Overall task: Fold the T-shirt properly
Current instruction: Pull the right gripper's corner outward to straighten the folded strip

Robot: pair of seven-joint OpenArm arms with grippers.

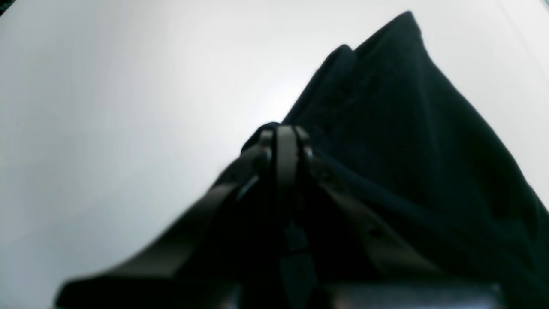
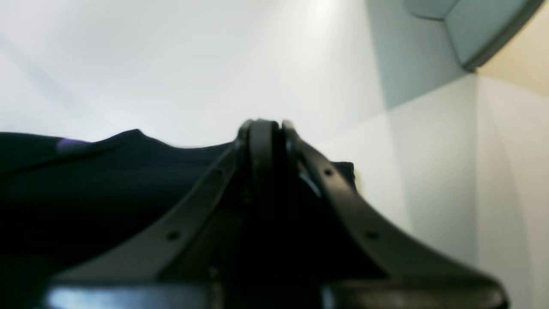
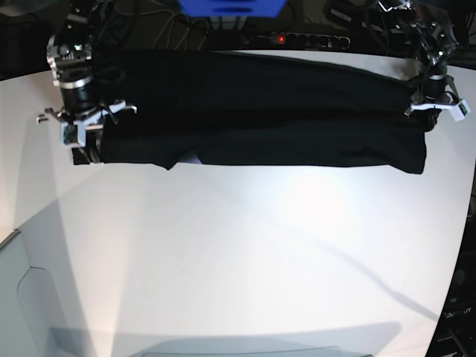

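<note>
Base view: bench [image 3: 238,253] carried the T-shirt [image 3: 260,111], a long band along its far edge. Left fingers [image 1: 285,133] and right fingers [image 2: 266,126] were clenched on opposite ends. Uneven pulling could slip a corner, skewing the fold.

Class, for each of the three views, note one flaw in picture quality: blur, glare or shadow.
Left wrist view: the left gripper is blurred and the T-shirt shows almost no detail. Right wrist view: the right gripper is soft and dark. Base view: glare whitens the table, and a long thin shadow crosses it.
</note>
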